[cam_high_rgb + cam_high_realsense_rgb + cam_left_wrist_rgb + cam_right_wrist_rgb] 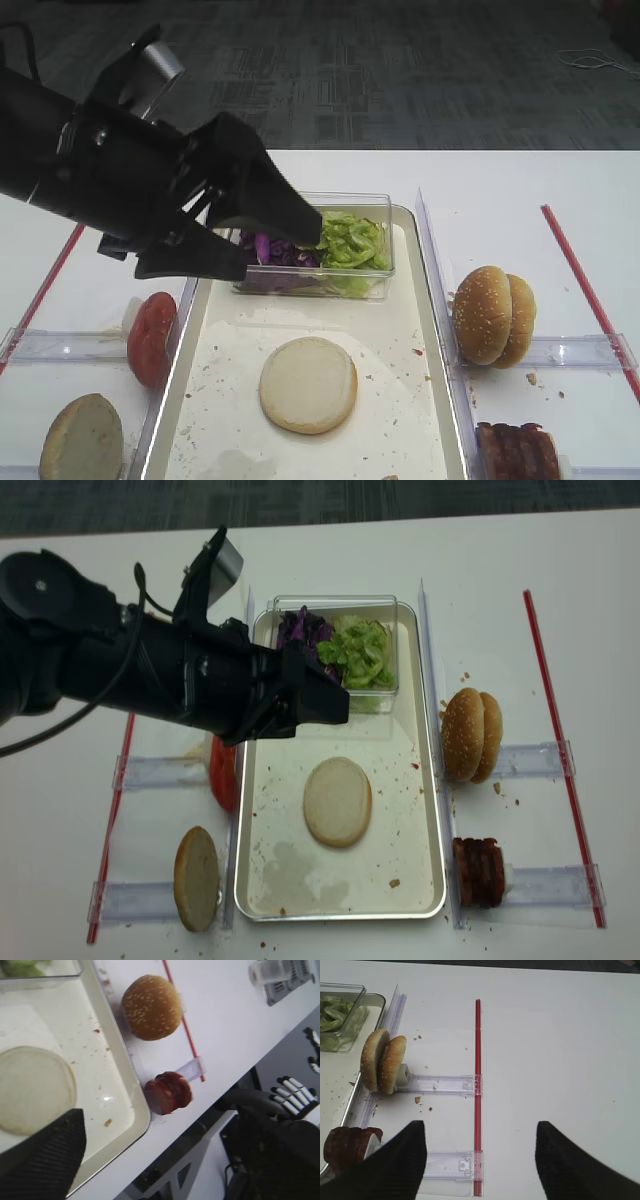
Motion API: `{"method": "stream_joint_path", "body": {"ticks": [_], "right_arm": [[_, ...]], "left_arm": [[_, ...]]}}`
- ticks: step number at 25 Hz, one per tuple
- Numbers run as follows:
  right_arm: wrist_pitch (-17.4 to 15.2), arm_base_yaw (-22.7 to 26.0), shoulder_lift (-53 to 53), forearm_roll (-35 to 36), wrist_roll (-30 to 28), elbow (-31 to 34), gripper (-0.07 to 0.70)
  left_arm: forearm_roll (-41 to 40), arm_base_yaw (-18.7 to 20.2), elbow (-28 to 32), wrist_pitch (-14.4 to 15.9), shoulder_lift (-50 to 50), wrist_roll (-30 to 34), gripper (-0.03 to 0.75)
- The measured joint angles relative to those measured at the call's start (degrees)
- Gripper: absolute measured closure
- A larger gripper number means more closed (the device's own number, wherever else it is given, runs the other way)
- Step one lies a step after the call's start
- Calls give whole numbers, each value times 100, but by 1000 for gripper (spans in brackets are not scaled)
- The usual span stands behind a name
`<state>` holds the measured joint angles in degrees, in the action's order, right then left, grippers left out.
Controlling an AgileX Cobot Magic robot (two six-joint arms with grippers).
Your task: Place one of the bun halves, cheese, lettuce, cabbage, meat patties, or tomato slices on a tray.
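A pale bun half (pixel 308 384) (pixel 338 801) (pixel 32 1090) lies flat on the tray (pixel 430 330) (pixel 440 810). My left gripper (pixel 280 250) (pixel 312 712) hovers open and empty above the tray's back left, near the clear box of purple cabbage (pixel 275 250) and lettuce (pixel 350 240). One of its fingers (pixel 45 1160) shows over the bun half. Tomato slices (pixel 150 338) and another bun half (pixel 82 438) stand left of the tray, meat patties (pixel 515 450) (pixel 347 1145) to its right. My right gripper (pixel 480 1160) is open over bare table. No cheese is in view.
Two sesame buns (pixel 492 315) (pixel 382 1060) stand on edge in a clear holder right of the tray. Red strips (pixel 477 1085) (pixel 585 285) run along the table on both sides. The table's edge (pixel 200 1110) is close to the patties.
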<state>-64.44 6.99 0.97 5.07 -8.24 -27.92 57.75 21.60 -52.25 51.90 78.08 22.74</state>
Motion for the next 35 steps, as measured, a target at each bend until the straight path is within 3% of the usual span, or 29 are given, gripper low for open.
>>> {"method": "stream_joint_path", "body": {"ticks": [10, 22, 30, 35], "right_arm": [[0, 0, 0, 0, 0, 0, 125], [0, 0, 0, 0, 0, 0, 125], [0, 0, 0, 0, 0, 0, 125], [0, 0, 0, 0, 0, 0, 125]], "left_arm": [[-2801, 0, 0, -24, 0, -1810, 114], [-5775, 0, 0, 975, 0, -3189, 114], [-6088, 0, 0, 1156, 0, -3461, 115], [-6078, -589, 0, 1156, 0, -3465, 115]]}}
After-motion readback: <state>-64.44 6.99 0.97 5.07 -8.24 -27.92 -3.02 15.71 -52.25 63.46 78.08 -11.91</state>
